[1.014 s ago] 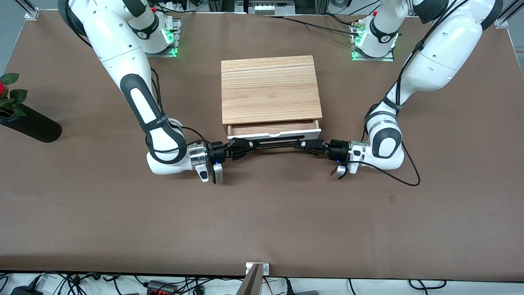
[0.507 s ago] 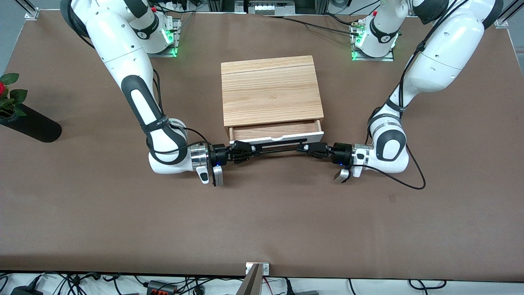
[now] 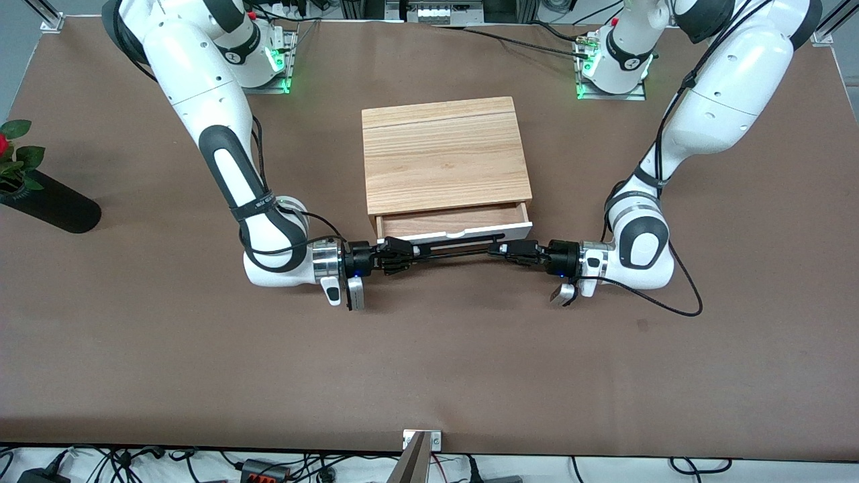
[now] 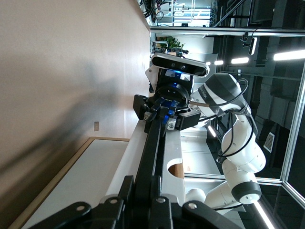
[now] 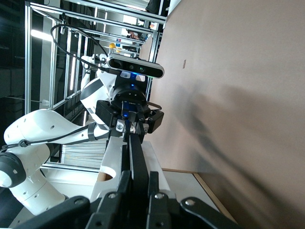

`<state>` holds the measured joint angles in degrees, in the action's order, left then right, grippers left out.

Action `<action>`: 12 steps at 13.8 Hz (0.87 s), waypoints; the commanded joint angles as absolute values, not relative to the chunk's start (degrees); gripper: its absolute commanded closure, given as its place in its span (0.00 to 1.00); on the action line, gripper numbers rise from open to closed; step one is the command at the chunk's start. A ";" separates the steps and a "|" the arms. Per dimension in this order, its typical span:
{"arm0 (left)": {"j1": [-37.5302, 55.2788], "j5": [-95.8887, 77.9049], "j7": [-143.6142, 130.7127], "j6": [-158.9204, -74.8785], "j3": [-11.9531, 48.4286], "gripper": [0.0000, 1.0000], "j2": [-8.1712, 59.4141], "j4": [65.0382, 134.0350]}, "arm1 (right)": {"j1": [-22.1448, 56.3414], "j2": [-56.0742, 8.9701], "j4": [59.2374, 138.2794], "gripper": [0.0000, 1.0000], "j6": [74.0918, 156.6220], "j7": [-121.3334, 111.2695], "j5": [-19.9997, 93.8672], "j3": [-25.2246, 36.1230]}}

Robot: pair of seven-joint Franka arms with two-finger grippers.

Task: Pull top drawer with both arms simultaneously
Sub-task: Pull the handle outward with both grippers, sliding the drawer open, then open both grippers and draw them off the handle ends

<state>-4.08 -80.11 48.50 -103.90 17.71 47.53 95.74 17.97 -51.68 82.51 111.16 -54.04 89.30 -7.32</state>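
Black jaws of the left gripper (image 3: pixel 500 249) are clamping shut on the long black bar handle (image 3: pixel 456 245) at its end toward the left arm's end of the desk, while the jaws of the right gripper (image 3: pixel 409 251) are clamping shut on the same handle at its end toward the right arm's end. Both grippers are lying nearly level, pointing toward each other along the bar. In the left wrist view the handle (image 4: pixel 151 157) is running straight away from the jaws to the right gripper (image 4: pixel 164 114); in the right wrist view the bar (image 5: pixel 136 160) is running likewise to the left gripper (image 5: pixel 127 125).

Between the two pairs of jaws, the top drawer (image 3: pixel 456 233) is standing partly pulled out of the wood-grain cabinet (image 3: pixel 443 151), its white front panel touching neither gripper body and its light wood interior showing as a narrow strip. A small notch is marking the middle of the panel's upper edge.

Outward from the jaws, the left arm (image 3: pixel 711 100) and the right arm (image 3: pixel 201 100) are reaching in from their bases, each bent low at the wrist over the brown desk (image 3: pixel 429 362). Well apart from both jaws, at the right arm's end of the desk, a dark vase (image 3: pixel 50 204) with a red flower is lying at the edge.
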 commanded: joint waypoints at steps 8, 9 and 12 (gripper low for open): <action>-5.62 -75.67 44.74 -101.43 14.94 0.00 45.44 97.56 | 14.94 -52.12 79.28 0.58 111.97 -53.53 87.54 -6.50; -5.62 -75.59 43.26 -101.43 14.77 0.00 45.18 97.56 | 14.68 -51.86 79.28 0.55 112.58 -53.18 87.71 -6.33; -5.80 -67.98 36.76 -101.51 14.33 0.00 43.07 94.86 | 13.36 -51.59 77.61 0.54 116.36 -45.11 87.10 -5.02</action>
<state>-5.82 -73.08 41.30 -101.73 15.07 46.24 95.83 14.07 -52.04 78.92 115.26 -50.04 88.37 -5.78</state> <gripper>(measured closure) 0.000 0.546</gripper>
